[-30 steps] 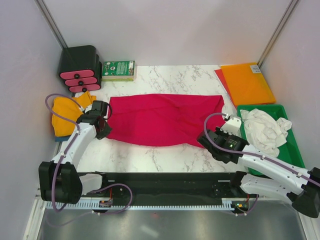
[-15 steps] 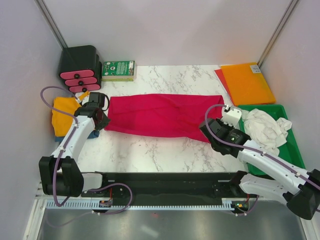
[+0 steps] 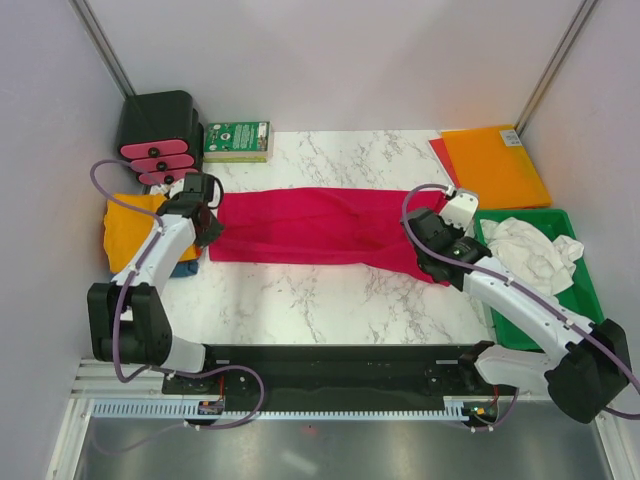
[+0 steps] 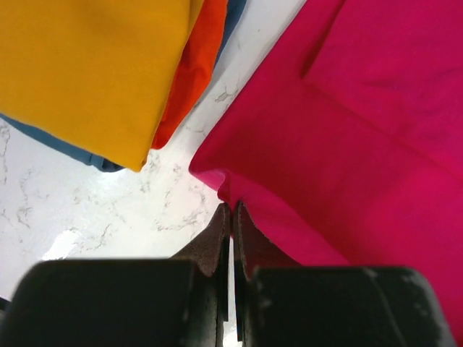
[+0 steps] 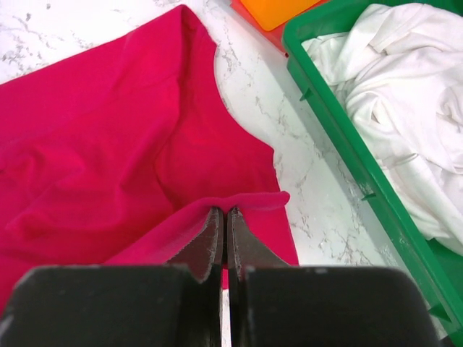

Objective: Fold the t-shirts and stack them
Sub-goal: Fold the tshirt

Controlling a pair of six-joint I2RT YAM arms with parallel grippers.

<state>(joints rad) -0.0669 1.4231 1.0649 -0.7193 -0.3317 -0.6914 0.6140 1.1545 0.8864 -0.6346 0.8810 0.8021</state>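
Observation:
The crimson-red t-shirt [image 3: 320,225] lies as a long band across the middle of the marble table. My left gripper [image 3: 212,238] is shut on its left corner, and the left wrist view shows the closed tips [image 4: 231,210] pinching the red edge [image 4: 347,144]. My right gripper [image 3: 418,238] is shut on a raised fold at the shirt's right end; the closed tips [image 5: 223,211] nip that red fold [image 5: 108,130]. A folded golden-yellow t-shirt [image 3: 135,228] [image 4: 94,65] lies on a blue one [image 4: 72,148] at the left. A crumpled white t-shirt [image 3: 530,255] [image 5: 405,94] fills the tray.
The green tray [image 3: 585,290] [image 5: 340,123] stands at the right edge, close to my right arm. Behind it lies an orange plastic sheet [image 3: 493,165]. A black box with pink fronts [image 3: 158,135] and a green book [image 3: 237,140] sit at the back left.
Both grippers have moved away from the arm bases, carrying the red shirt's near edge over towards its far edge. The red band is now narrower.

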